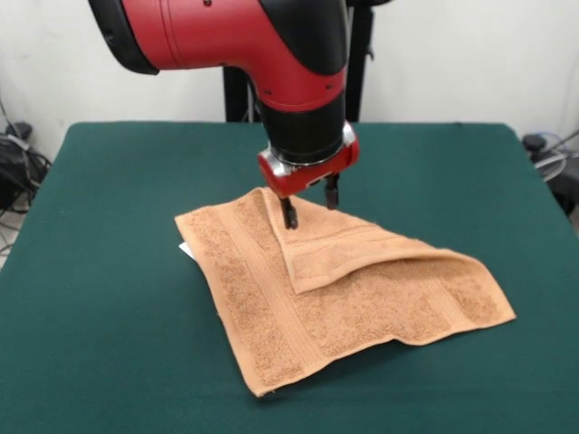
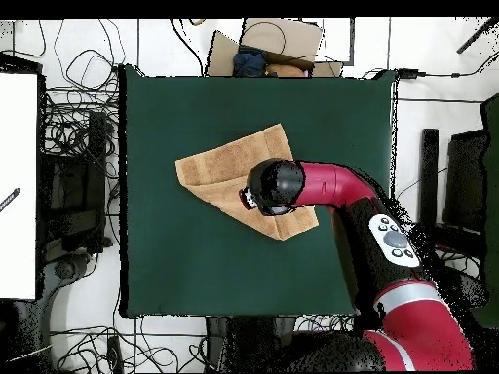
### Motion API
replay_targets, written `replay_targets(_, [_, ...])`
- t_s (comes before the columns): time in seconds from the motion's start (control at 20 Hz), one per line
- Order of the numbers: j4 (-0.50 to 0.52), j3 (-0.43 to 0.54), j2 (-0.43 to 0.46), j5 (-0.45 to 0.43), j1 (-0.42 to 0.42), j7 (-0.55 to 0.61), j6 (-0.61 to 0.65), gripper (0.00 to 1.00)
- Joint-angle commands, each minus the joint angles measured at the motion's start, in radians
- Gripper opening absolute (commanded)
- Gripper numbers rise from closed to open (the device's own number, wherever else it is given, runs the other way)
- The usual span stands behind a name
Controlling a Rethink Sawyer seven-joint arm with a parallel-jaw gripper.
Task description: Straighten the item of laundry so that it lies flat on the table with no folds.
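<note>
Gripper over the folded towel

The gripper (image 1: 309,204) hung spread just above the towel (image 1: 344,298), by its folded-over corner; the towel lay partly doubled near the middle of the table (image 1: 109,298).

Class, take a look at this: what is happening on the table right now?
A red and black robot arm is working on an orange-tan towel on a green table. Its gripper is open, down at the far corner of a flap folded over the towel, with its fingers just above the cloth. The towel is not flat yet: that flap lies across its middle.
</note>
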Motion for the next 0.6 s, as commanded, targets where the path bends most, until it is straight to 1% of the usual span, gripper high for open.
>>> replay_targets(0.05, [-0.022,0.051,-0.004,-0.113,0.026,-0.087,-0.044,1.00])
replay_targets(0.35, [-0.036,0.040,-0.004,-0.177,0.034,-0.069,-0.081,1.00])
replay_targets(0.6, [-0.043,0.032,-0.004,-0.240,0.035,-0.049,-0.135,1.00])
